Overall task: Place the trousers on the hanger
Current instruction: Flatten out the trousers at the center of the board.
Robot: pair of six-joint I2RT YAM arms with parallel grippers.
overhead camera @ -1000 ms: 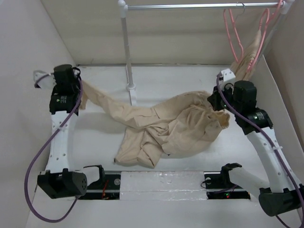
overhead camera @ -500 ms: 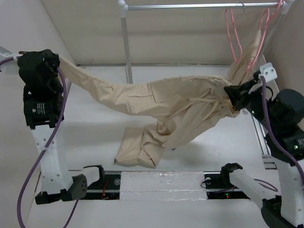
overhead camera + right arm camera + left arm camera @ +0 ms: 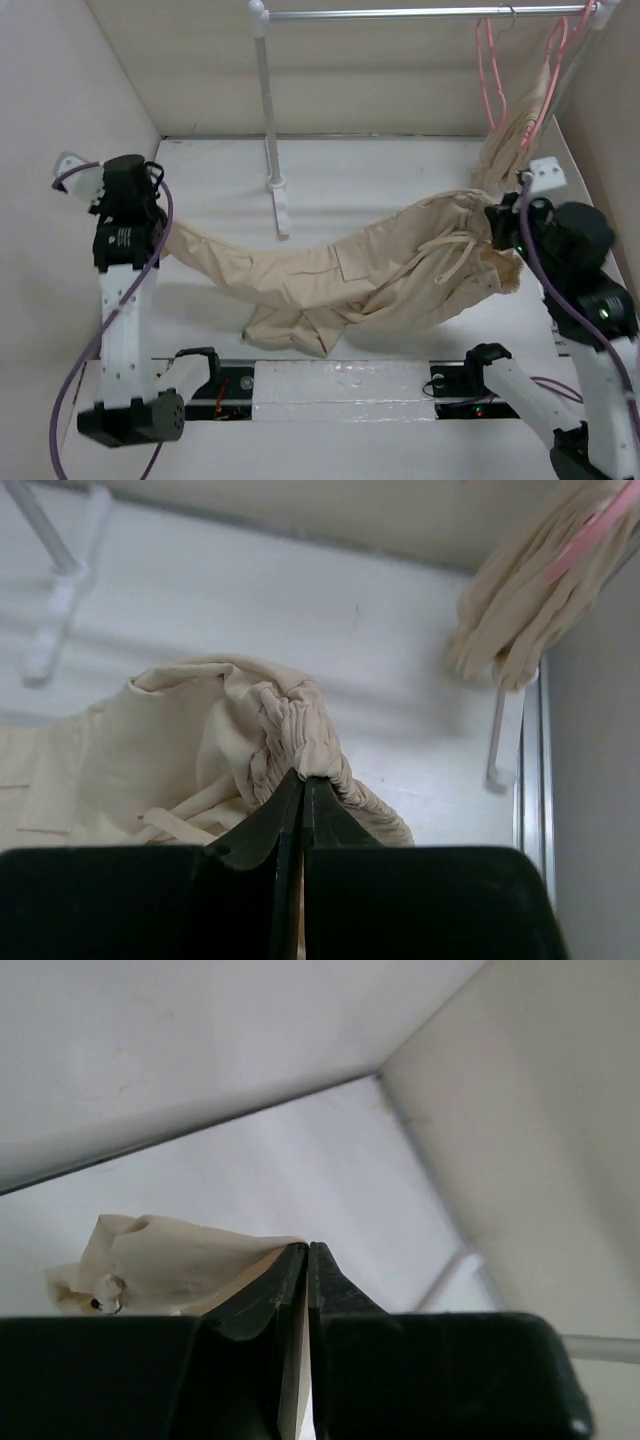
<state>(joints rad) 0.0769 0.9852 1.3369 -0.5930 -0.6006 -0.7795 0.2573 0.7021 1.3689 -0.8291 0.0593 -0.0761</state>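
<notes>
The pale beige trousers (image 3: 340, 275) hang stretched between my two grippers, with one leg bunched on the table at the front. My left gripper (image 3: 133, 190) is shut on a leg end, seen in the left wrist view (image 3: 170, 1260) beside the closed jaws of the gripper (image 3: 308, 1247). My right gripper (image 3: 497, 232) is shut on the gathered waistband (image 3: 290, 715), fingers closed (image 3: 303, 777). The empty pink hanger (image 3: 488, 75) hangs from the rail at the back right, apart from both grippers.
A white rail stand (image 3: 268, 100) rises behind the trousers, its foot (image 3: 281, 210) on the table. A smaller bunched beige garment (image 3: 512, 130) on a second pink hanger (image 3: 552, 60) hangs near my right arm. Walls close in left and right.
Both arms first rose and spread, pulling the trousers out long. They have since come down and inward, so the trousers sag lower between the grippers.
</notes>
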